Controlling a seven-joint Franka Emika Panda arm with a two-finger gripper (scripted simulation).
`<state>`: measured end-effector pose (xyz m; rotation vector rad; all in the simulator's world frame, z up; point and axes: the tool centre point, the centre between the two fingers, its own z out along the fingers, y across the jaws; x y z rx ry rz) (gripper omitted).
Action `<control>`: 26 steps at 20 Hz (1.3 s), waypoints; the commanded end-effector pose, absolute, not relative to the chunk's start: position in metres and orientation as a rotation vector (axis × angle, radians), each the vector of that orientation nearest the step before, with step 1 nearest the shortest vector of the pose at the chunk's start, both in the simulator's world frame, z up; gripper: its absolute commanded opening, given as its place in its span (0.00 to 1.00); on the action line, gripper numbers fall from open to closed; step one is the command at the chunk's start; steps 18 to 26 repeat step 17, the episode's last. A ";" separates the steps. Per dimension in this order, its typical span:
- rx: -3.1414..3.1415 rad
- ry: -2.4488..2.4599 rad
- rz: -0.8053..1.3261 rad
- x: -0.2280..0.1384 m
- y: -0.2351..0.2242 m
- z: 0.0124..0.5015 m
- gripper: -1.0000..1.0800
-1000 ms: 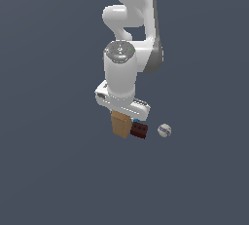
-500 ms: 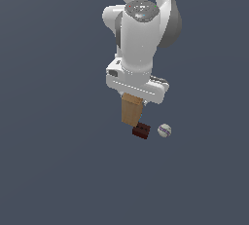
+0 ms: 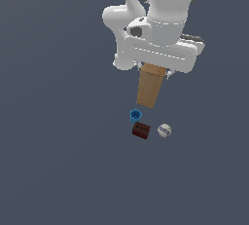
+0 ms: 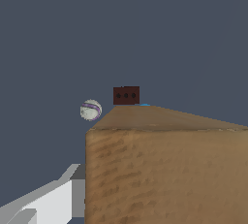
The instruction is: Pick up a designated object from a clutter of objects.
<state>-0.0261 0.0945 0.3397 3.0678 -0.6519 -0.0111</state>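
Observation:
The tall tan-brown box (image 3: 150, 87) hangs from my gripper (image 3: 154, 71), which is shut on its upper end and holds it well above the floor. The fingers are mostly hidden by the hand and the box. In the wrist view the box (image 4: 164, 169) fills the near field, with one white finger (image 4: 53, 199) beside it. Below on the floor stay the small blue cup (image 3: 135, 116), the dark red studded brick (image 3: 141, 130) and the white ball with a purple stripe (image 3: 164, 130). The brick (image 4: 126, 95) and ball (image 4: 90, 110) show in the wrist view too.
The floor (image 3: 58, 160) is a plain dark grey surface. The white arm (image 3: 160, 14) stands over the objects at the top of the exterior view.
The gripper has risen with the tan box, lifting it off the floor away from the brick and ball. The blue cup, hidden before, now shows.

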 end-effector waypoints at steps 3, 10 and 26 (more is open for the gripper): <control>3.071 -0.653 0.001 -0.036 0.118 0.384 0.00; 3.072 -0.653 0.000 -0.045 0.142 0.423 0.00; 3.073 -0.654 0.000 -0.047 0.150 0.436 0.00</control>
